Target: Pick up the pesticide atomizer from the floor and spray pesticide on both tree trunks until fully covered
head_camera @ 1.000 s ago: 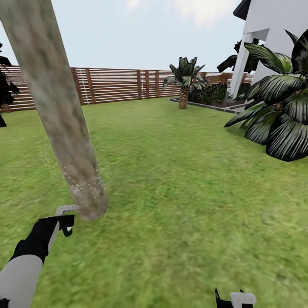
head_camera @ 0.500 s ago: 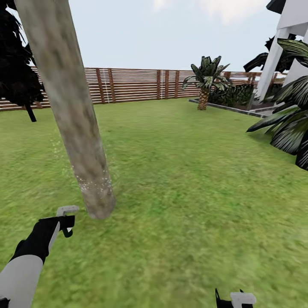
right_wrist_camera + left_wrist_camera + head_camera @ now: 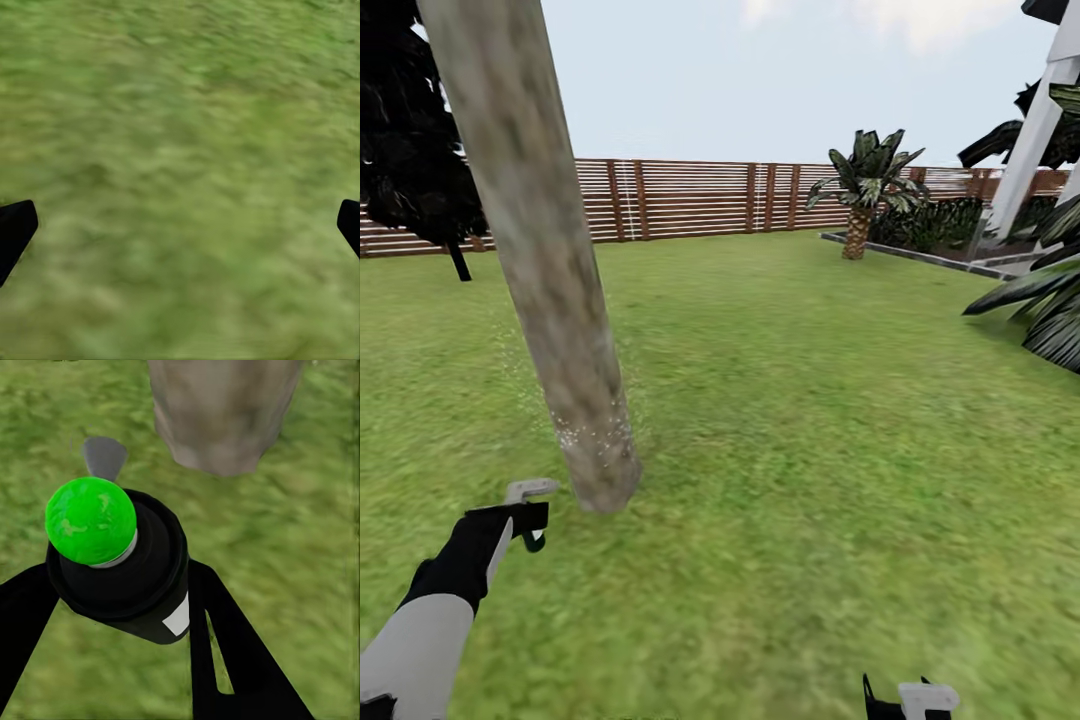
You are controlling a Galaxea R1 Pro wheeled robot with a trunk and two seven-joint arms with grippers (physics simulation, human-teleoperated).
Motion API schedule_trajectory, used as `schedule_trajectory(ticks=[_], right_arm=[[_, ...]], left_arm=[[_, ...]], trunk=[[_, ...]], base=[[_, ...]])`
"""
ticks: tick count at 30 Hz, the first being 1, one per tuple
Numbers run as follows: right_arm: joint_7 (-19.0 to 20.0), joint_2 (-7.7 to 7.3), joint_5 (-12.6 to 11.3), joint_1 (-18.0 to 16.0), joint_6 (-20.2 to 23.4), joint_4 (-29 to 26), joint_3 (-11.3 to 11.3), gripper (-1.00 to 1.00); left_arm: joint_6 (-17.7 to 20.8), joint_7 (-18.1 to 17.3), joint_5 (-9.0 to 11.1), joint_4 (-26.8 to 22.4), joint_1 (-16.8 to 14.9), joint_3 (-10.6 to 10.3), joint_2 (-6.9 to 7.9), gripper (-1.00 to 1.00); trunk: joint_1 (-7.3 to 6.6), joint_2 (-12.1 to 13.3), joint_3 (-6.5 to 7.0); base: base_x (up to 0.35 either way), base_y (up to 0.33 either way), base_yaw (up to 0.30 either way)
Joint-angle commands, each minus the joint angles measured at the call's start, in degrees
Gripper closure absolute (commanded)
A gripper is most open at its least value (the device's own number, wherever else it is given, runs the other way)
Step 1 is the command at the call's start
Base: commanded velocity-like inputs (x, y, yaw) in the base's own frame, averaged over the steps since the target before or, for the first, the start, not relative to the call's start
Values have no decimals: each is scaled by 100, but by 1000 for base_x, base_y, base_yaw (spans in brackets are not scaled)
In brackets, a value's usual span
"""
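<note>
A thick grey-brown tree trunk (image 3: 550, 280) leans across the left of the head view, rooted in the lawn. White pesticide specks (image 3: 588, 435) dot its lower part and drift beside it. My left gripper (image 3: 528, 512) sits low, just left of the trunk's base, shut on the pesticide atomizer (image 3: 120, 562). The atomizer is a dark bottle with a white label, and the dot on its top is green. The left wrist view has the trunk's base (image 3: 225, 412) a short way beyond the bottle. My right gripper (image 3: 910, 698) hangs open over grass at the bottom edge, its fingertips (image 3: 15, 229) wide apart.
A brown slat fence (image 3: 690, 195) closes the far side of the lawn. A dark-leaved tree (image 3: 410, 150) stands far left and a squat palm (image 3: 865, 190) by a kerbed bed (image 3: 920, 255). Big palm fronds (image 3: 1050, 310) and a white building column (image 3: 1035, 140) lie on the right.
The camera has turned left, so trunk, fence and palm sit further right in the picture. The left gripper still holds the atomizer by the trunk's base, slightly higher.
</note>
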Motion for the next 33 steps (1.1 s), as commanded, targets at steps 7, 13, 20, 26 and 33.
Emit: schedule_trajectory(ticks=[7, 13, 20, 26, 33], right_arm=[[-5, -6, 1, 0, 0, 4, -5, -100], [-9, -16, 1, 0, 0, 5, -6, -100], [-8, -11, -7, 0, 0, -3, -6, -100], [-1, -9, -8, 0, 0, -3, -6, -100], [-2, -15, 0, 0, 0, 2, -6, -100]], left_arm=[[308, -19, -37, -630, -444, -602, -193, 100], [911, -352, -61, -822, -1032, -682, -93, 100], [915, -379, -59, -823, -996, -829, 292, 100], [1186, -375, -24, -830, -1080, -1480, 166, 100], [1216, -1034, -39, -937, -1041, -1404, 234, 100]], trunk=[[0, 0, 0], [0, 0, 0], [0, 0, 0], [0, 0, 0], [0, 0, 0]], base=[[0, 0, 144], [0, 0, 2], [0, 0, 47], [0, 0, 189], [139, -89, 5]])
